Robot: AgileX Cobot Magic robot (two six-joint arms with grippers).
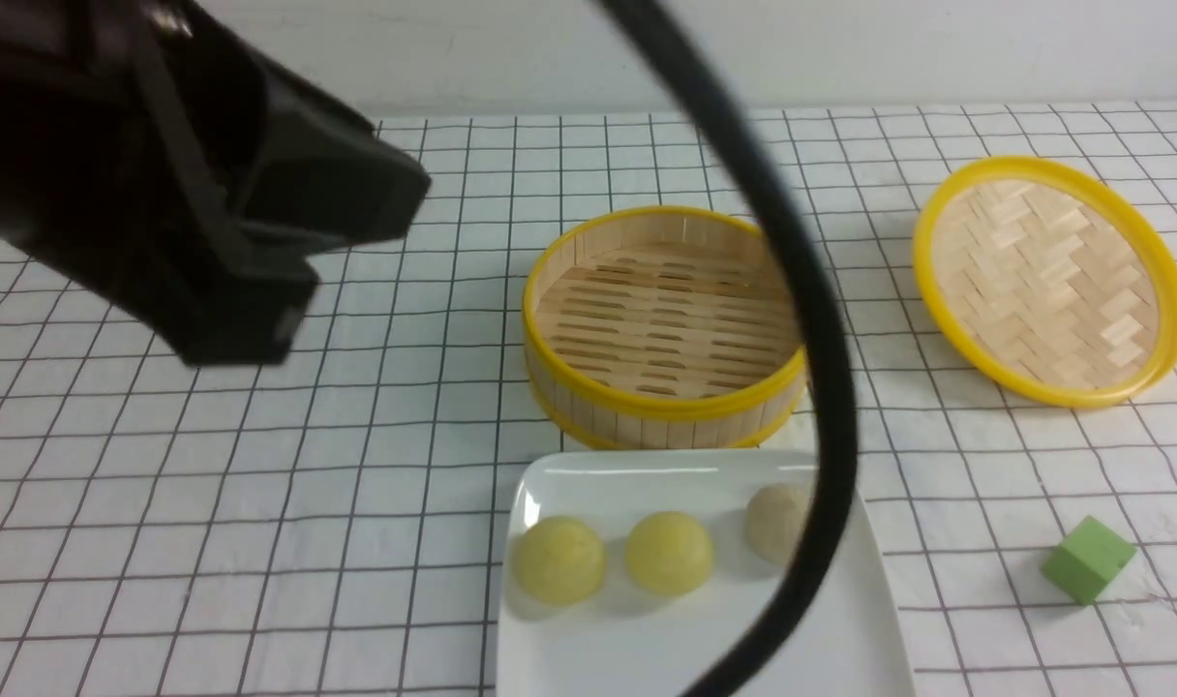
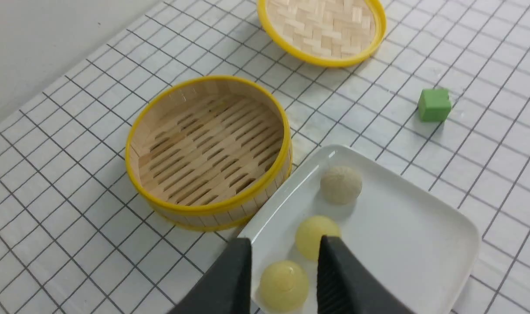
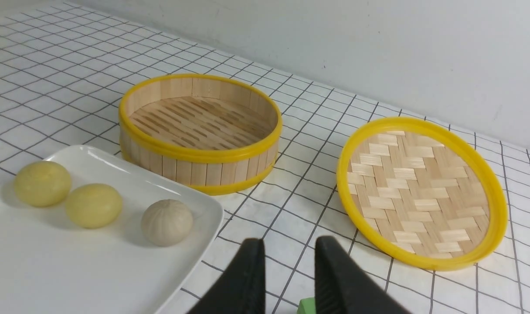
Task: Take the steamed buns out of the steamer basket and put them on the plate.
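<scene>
All three steamed buns lie in a row on the white plate [image 1: 647, 658]: two pale yellow ones [image 1: 559, 560] [image 1: 669, 552] and a greyish beige one [image 1: 777, 523]. Behind the plate stands the steamer basket [image 1: 661, 329], with nothing on its slatted floor. My left gripper [image 2: 284, 250] hangs part open, high up to the left of the plate, and a yellow bun [image 2: 283, 285] shows through the gap well below it. The right gripper [image 3: 290, 246] hovers over the cloth on the near side of the green cube, its fingers a narrow gap apart with nothing between them.
A shallow yellow-rimmed woven lid [image 1: 1048, 281] lies to the right of the basket. A green cube [image 1: 1087, 559] sits on the checked cloth right of the plate. The raised left arm [image 1: 192, 213] and a black cable [image 1: 821, 319] block part of the front view.
</scene>
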